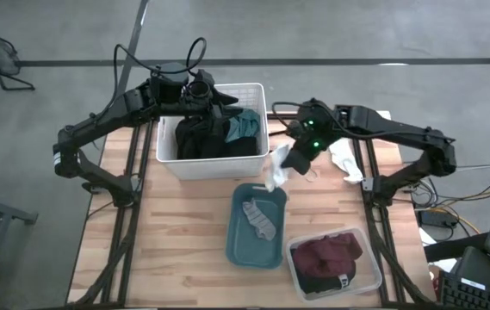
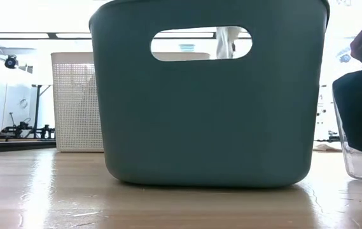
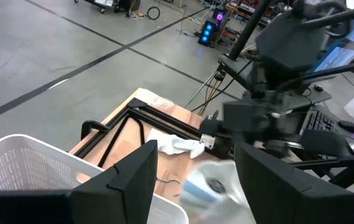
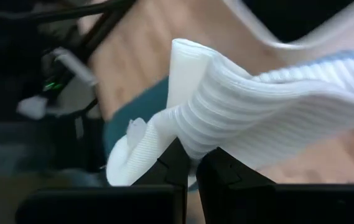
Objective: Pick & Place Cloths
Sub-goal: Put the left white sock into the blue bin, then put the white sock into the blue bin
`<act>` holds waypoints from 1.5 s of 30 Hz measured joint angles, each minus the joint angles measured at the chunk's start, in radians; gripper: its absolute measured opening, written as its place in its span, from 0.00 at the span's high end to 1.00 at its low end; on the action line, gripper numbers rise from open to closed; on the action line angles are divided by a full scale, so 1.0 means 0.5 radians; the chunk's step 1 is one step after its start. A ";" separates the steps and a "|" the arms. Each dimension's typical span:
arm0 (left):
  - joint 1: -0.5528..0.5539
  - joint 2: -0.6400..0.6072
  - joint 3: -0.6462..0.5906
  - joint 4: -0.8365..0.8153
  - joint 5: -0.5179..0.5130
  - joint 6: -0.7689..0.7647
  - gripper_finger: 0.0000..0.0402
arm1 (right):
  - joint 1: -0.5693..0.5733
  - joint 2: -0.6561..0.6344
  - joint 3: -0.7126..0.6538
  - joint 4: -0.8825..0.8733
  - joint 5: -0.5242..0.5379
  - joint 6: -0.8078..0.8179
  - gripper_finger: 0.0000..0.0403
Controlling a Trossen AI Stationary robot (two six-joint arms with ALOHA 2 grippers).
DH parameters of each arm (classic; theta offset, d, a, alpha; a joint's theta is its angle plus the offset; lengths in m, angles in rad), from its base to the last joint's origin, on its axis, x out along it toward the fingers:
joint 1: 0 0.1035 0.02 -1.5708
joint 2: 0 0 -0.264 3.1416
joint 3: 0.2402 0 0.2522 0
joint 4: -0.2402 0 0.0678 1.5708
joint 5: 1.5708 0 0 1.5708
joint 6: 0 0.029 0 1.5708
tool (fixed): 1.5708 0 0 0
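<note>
white bin (image 1: 255,89) holding black cloth (image 1: 197,138), teal cloth (image 1: 246,127)

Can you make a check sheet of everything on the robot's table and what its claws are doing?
Surface: wooden table, bare boards at the front.
Job's things: white cloth hanging from the right claw; black cloth and teal cloth in the white basket; grey cloth in the teal bin; maroon cloth in the clear bin.
Clutter: another white cloth on the table's right edge.
Grippers: right claw shut on white cloth; left claw open above the basket.
Cables: wires on the floor, right.
Surroundings: grey floor.
</note>
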 joint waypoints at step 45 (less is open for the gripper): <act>0.000 0.000 0.000 0.000 0.001 -0.098 0.46 | 0.047 0.324 0.316 -0.882 0.276 -0.448 0.52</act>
